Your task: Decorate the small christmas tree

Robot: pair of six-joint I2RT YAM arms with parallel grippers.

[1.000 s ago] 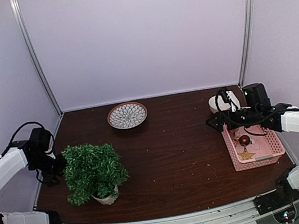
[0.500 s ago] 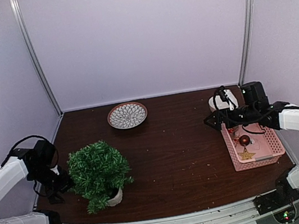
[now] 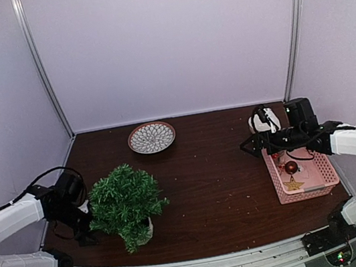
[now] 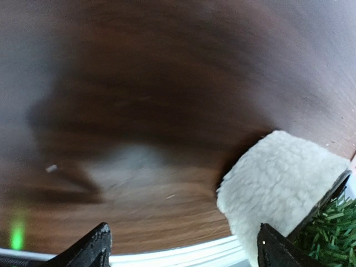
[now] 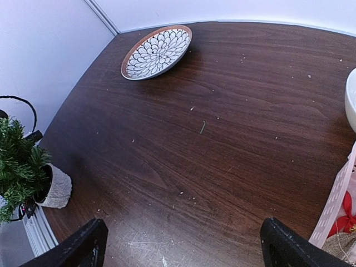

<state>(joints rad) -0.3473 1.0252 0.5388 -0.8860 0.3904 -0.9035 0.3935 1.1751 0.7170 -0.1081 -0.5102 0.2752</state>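
The dark bench point(image 3: 213, 182) is smeared in the left wrist view. The small christmas tree point(image 3: 126, 199) stands at its near-left part, and its foliage covers most of the white pot point(image 3: 147, 228). The left pincer point(image 3: 85, 221) sits at the tree's left, half lost behind needles. Its jaws are spread wide, with the pot point(image 4: 278, 178) against one finger point(image 4: 289, 250) only.

The right pincer point(image 3: 251, 143) hangs agape and empty beside the pink basket point(image 3: 278, 185). That arm cuts off a white bowl point(image 3: 258, 123). A patterned plate point(image 3: 151, 137) lies at the back. In the basket lie a red ball point(image 3: 292, 167) and a gold star point(image 3: 293, 185); the rest is too small to tell.
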